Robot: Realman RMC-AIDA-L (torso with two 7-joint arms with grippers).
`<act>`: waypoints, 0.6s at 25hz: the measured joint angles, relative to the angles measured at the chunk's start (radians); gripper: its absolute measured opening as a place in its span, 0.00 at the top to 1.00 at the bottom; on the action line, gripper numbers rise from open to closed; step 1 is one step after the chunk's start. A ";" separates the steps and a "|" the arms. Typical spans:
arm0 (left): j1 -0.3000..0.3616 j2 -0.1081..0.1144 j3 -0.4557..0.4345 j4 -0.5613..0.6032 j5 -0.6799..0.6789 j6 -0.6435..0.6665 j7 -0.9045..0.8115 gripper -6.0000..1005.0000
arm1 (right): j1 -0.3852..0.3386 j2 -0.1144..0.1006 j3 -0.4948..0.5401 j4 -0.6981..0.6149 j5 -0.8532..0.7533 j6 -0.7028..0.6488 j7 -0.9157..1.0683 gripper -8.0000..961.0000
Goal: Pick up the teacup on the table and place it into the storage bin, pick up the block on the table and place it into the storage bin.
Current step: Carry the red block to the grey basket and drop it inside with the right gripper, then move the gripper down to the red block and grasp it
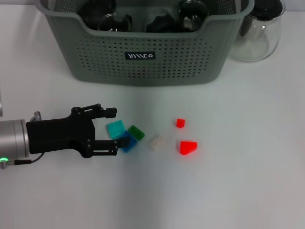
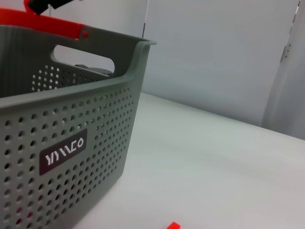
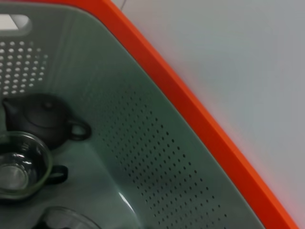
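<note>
The storage bin fills the upper centre of the head view, its top edge cut by the frame; a glass teapot stands touching its right side. Below the bin the white table has much free room, mostly at the right and along the bottom. Six blocks lie in the middle: one teal, one blue, one green, one white and two red. The left gripper comes from the left edge, fingers spread around the teal and blue blocks. Inside the bin, the right wrist view shows one dark teapot and two glass teacups.
</note>
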 joint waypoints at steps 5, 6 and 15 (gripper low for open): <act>0.000 0.001 -0.001 0.000 0.000 0.000 0.000 0.15 | -0.007 0.000 -0.037 0.016 -0.003 0.061 0.003 0.76; 0.000 0.001 -0.001 0.000 0.000 0.000 0.000 0.15 | -0.008 0.000 -0.043 0.016 -0.003 0.064 0.003 0.76; 0.000 0.002 -0.001 0.000 0.000 0.001 -0.001 0.15 | -0.014 0.000 -0.052 -0.008 -0.003 0.070 0.010 0.59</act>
